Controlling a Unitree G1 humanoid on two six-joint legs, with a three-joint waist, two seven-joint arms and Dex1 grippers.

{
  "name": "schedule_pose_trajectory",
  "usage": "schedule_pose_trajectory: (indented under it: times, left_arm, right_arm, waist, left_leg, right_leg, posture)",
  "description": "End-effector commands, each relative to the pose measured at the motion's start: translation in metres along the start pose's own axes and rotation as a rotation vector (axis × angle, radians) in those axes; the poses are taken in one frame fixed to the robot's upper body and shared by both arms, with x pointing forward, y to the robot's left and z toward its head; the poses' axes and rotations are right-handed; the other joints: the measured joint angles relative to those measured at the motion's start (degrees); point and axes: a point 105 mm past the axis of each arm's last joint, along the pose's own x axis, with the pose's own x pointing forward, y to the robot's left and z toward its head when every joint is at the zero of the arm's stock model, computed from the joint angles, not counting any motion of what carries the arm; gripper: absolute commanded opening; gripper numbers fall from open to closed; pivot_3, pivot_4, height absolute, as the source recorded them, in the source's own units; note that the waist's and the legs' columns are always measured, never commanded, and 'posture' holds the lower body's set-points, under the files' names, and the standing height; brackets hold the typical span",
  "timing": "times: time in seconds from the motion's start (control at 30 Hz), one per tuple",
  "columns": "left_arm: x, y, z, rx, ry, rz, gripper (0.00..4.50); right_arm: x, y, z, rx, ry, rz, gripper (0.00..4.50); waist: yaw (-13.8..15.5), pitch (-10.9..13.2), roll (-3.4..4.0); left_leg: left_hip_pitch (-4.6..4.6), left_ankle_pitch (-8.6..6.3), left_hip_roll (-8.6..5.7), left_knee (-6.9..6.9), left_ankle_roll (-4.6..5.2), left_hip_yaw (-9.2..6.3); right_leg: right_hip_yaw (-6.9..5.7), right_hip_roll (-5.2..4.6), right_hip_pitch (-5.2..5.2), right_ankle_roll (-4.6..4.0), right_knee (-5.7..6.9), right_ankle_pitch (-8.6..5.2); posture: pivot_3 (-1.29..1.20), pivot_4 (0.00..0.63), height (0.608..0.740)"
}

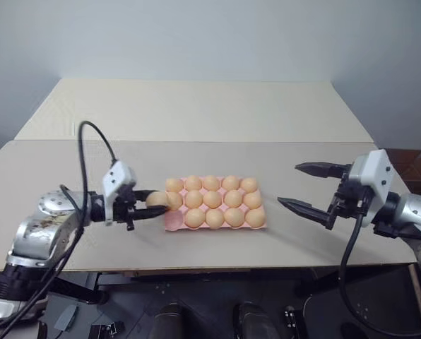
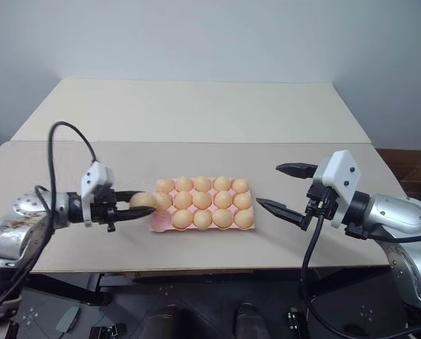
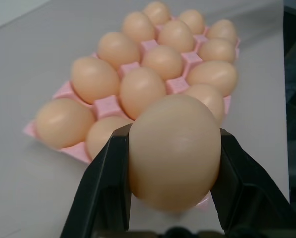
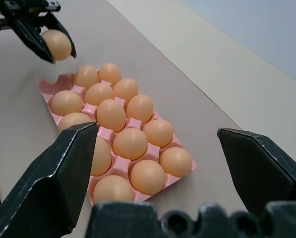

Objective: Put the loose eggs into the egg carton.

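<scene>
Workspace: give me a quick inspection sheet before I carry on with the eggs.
Surface: beige table, bare around the carton.
Job's things: pink egg carton, fourteen cups filled, the near-left corner cup empty; one loose egg held beside that corner.
Clutter: nothing seen.
Grippers: left gripper shut on the egg; right gripper open, off to the carton's right, apart from it.
Cables: black cable looping over the left arm; another hanging below the right wrist.
Surroundings: plain wall; cardboard box at right.
</scene>
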Motion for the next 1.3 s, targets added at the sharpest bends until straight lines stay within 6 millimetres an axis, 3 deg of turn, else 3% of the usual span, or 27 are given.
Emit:
schedule_pose_trajectory:
  times: [0.03, 0.13, 0.3, 0.4, 0.53, 0.67, 0.77, 0.9, 1.07, 1.3]
  left_arm:
    - [0.006, -0.002, 0.001, 0.036, 0.019, -0.011, 1.84]
    - [0.01, -0.004, -0.002, 0.045, 0.048, -0.047, 1.84]
    - [0.005, -0.006, 0.012, 0.043, -0.015, -0.079, 3.4]
    - [-0.01, -0.001, 0.024, 0.06, -0.047, -0.049, 4.43]
    - [-0.037, 0.008, 0.038, 0.102, -0.079, 0.038, 4.47]
    - [-0.091, 0.022, 0.051, 0.144, -0.143, 0.193, 4.47]
    - [-0.133, 0.025, 0.046, 0.149, -0.132, 0.295, 4.47]
    - [-0.173, 0.016, 0.027, 0.101, -0.081, 0.359, 4.47]
    - [-0.185, 0.001, 0.014, 0.043, -0.068, 0.405, 4.47]
    - [-0.175, -0.015, 0.012, 0.027, -0.105, 0.457, 4.47]
  right_arm:
    - [-0.001, 0.002, 0.013, -0.047, -0.04, -0.002, 4.5]
    - [-0.001, 0.002, 0.012, -0.048, -0.036, -0.009, 4.5]
    - [-0.001, 0.0, 0.012, -0.047, -0.035, -0.017, 4.5]
    - [-0.001, 0.0, 0.011, -0.046, -0.034, -0.018, 4.5]
    - [-0.002, -0.001, 0.01, -0.046, -0.032, -0.016, 4.5]
    - [-0.005, -0.005, 0.007, -0.042, -0.02, -0.007, 4.5]
    - [-0.008, -0.008, 0.003, -0.038, -0.007, 0.004, 4.5]
    - [-0.008, -0.009, -0.002, -0.032, 0.003, 0.025, 4.5]
    - [-0.004, -0.01, -0.003, -0.025, 0.007, 0.035, 4.5]
    - [0.004, -0.008, -0.006, -0.04, 0.026, 0.062, 4.5]
  waist:
    - [0.01, 0.0, 0.0]
    - [0.02, 0.0, 0.0]
    - [0.01, 0.0, 0.0]
    - [-0.14, 0.0, 0.0]
    - [-0.22, 0.0, 0.0]
    - [-0.62, 0.0, 0.0]
    - [-0.85, 0.01, 0.01]
    - [-1.01, 0.02, 0.03]
    - [-0.71, 0.02, 0.03]
    - [-0.38, 0.01, 0.02]
  left_leg:
    - [-0.02, 0.0, 0.0, 0.0, 0.0, 0.0]
    - [-0.03, 0.0, 0.0, 0.0, 0.01, 0.0]
    - [-0.01, 0.0, 0.0, 0.01, 0.01, 0.0]
    - [-0.02, -0.01, 0.01, 0.01, 0.01, -0.04]
    - [-0.02, -0.01, 0.02, 0.01, 0.01, -0.11]
    - [0.0, -0.01, 0.04, 0.0, 0.01, -0.11]
    - [0.01, -0.01, 0.07, -0.01, 0.02, -0.1]
    - [0.04, -0.01, 0.08, -0.01, 0.02, -0.03]
    - [0.05, -0.02, 0.13, -0.01, 0.01, 0.0]
    - [0.03, -0.03, 0.18, -0.02, 0.01, -0.02]
  right_leg:
    - [-0.01, 0.01, -0.01, 0.0, -0.01, 0.0]
    - [-0.01, 0.01, -0.01, 0.0, -0.02, 0.0]
    - [-0.01, 0.02, -0.01, 0.0, 0.0, 0.0]
    - [0.0, 0.02, -0.03, 0.01, -0.01, -0.01]
    - [0.0, 0.02, -0.03, 0.01, -0.01, -0.01]
    - [0.01, 0.02, -0.04, 0.0, -0.01, -0.01]
    - [-0.01, 0.02, -0.06, -0.02, -0.01, -0.03]
    - [-0.02, -0.01, -0.04, -0.05, -0.01, -0.05]
    - [-0.05, -0.03, -0.05, -0.12, -0.01, -0.09]
    - [0.02, -0.05, -0.07, -0.13, -0.03, -0.1]
  posture:
    - [0.0, 0.15, 0.74]
    - [0.0, 0.15, 0.74]
    - [0.0, 0.15, 0.74]
    - [0.0, 0.15, 0.74]
    - [0.0, 0.15, 0.74]
    - [0.0, 0.15, 0.74]
    - [0.0, 0.15, 0.74]
    - [0.0, 0.15, 0.74]
    - [0.0, 0.15, 0.74]
    - [0.0, 0.15, 0.74]
